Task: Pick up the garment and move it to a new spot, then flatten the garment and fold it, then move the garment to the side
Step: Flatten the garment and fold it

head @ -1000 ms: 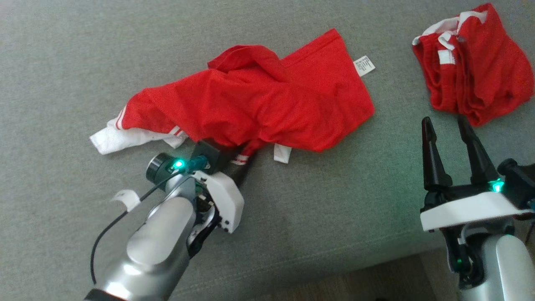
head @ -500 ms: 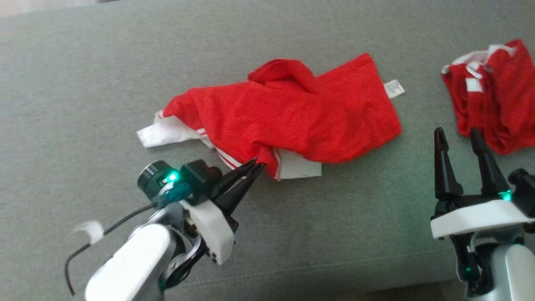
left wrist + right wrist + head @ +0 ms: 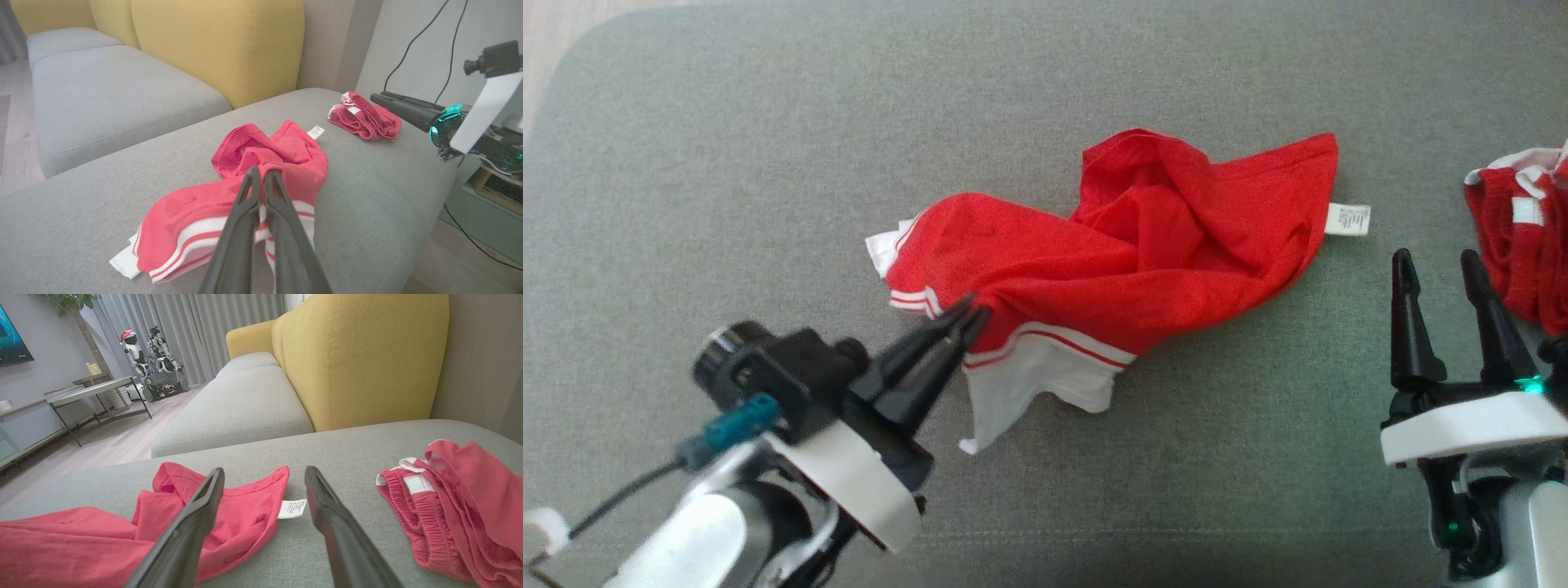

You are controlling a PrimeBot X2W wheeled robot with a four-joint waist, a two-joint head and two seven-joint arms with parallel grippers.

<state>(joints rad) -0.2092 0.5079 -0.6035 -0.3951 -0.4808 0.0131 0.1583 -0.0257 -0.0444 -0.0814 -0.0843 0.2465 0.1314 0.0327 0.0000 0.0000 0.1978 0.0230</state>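
Left gripper (image 3: 970, 314): jaws clamped on garment (image 3: 1143, 261) at its striped hem. Right gripper (image 3: 1436, 261) right of garment, jaws wide apart. Second red pile (image 3: 1515, 245) further right of garment.

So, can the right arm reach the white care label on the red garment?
Probably yes. The open right pincer points beside the care label at the red garment edge, with bare grey cushion between them. The left pincer grips the opposite end, out of the way.
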